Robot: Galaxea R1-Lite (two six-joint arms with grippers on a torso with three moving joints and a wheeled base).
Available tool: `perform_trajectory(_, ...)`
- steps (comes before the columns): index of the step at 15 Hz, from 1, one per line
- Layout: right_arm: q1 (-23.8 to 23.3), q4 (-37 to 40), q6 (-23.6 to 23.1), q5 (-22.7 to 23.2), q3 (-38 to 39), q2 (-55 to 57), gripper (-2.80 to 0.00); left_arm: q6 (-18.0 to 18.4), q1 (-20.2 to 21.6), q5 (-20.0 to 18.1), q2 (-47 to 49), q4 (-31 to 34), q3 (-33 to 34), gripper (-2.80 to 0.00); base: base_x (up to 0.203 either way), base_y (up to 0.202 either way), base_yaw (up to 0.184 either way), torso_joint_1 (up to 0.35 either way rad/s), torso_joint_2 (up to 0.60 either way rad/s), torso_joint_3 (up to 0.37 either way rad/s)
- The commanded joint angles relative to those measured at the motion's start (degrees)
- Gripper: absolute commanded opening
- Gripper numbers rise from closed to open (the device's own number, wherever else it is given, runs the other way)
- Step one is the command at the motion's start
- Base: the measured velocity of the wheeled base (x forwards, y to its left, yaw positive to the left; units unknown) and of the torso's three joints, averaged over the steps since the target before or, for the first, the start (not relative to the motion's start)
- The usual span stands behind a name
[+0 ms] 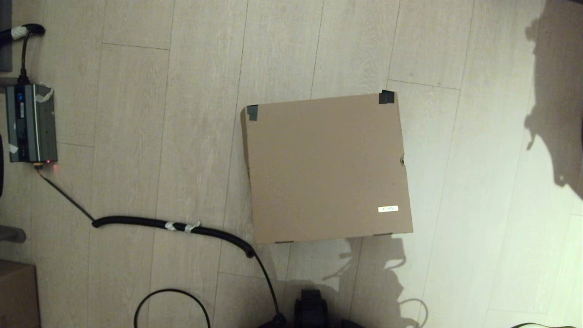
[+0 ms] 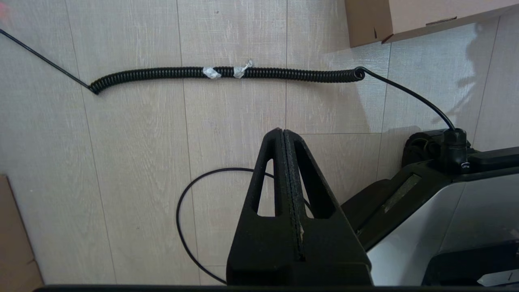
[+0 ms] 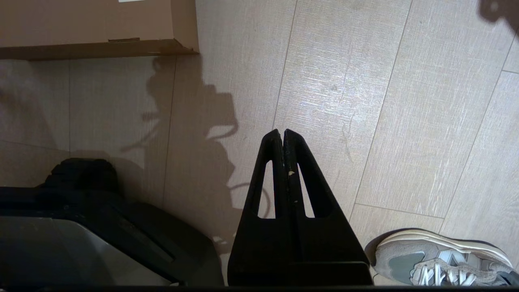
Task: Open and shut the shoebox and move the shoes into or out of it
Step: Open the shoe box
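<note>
Shoebox (image 1: 325,168): on the floor (image 1: 136,114), centre of head view, lid flat down and closed. Black tape (image 1: 386,97) on the two far lid corners; small white sticker (image 1: 388,209) on the lid near the corner closest to the robot's right. Shoes of the task: none showing outside the box.

Coiled black cable (image 1: 173,224): lies on the floor to the robot's left of the box, one end near the box's near-left corner, two bits of pale tape wrapped mid-length. Thin lead runs from it to a grey electronic unit (image 1: 32,123) at far left, red light lit.

Left pincer (image 2: 283,134): clenched, fingers pressed together, holding nothing, hanging above bare floor near the robot base, well apart from the box.

Right pincer (image 3: 282,134): likewise clenched and empty, above the floor on the right side, box corner ahead of it. A grey-and-white sneaker (image 3: 440,261) sits on the floor beside it.

Second brown carton (image 1: 17,294): partly in view at near left.
</note>
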Motion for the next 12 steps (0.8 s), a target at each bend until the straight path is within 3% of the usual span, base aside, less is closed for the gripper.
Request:
perform_trajectory(1,0.0,0.07,-0.17,-0.07,0.0,0.0,-2.8,-0.01,0.0,-0.02,0.0,0.21,-0.01,-2.8,0.0,0.0,0.0,0.0,0.0,0.0)
perform_trajectory(3,0.0,0.15,-4.49,0.26,-0.47,0.03,-2.8,-1.57,0.0,-0.11,0.01,0.6,-0.19,-2.8,0.0,0.0,0.0,0.0,0.0,0.0)
perform_trajectory(5,0.0,0.58,-5.41,1.71,-5.26,1.98,-2.8,-1.31,-0.01,-0.59,0.79,0.75,-4.17,-2.8,0.0,0.0,0.0,0.0,0.0,0.0)
perform_trajectory(8,0.05,1.96,1.65,3.58,-14.0,14.1,-2.8,-5.99,-0.18,-3.61,12.33,2.85,-17.02,-2.8,0.0,0.0,0.0,0.0,0.0,0.0)
perform_trajectory(12,0.05,1.73,9.89,13.42,-20.88,35.19,-2.8,-17.77,-0.4,-13.78,33.98,3.24,-28.53,-2.8,0.0,0.0,0.0,0.0,0.0,0.0)
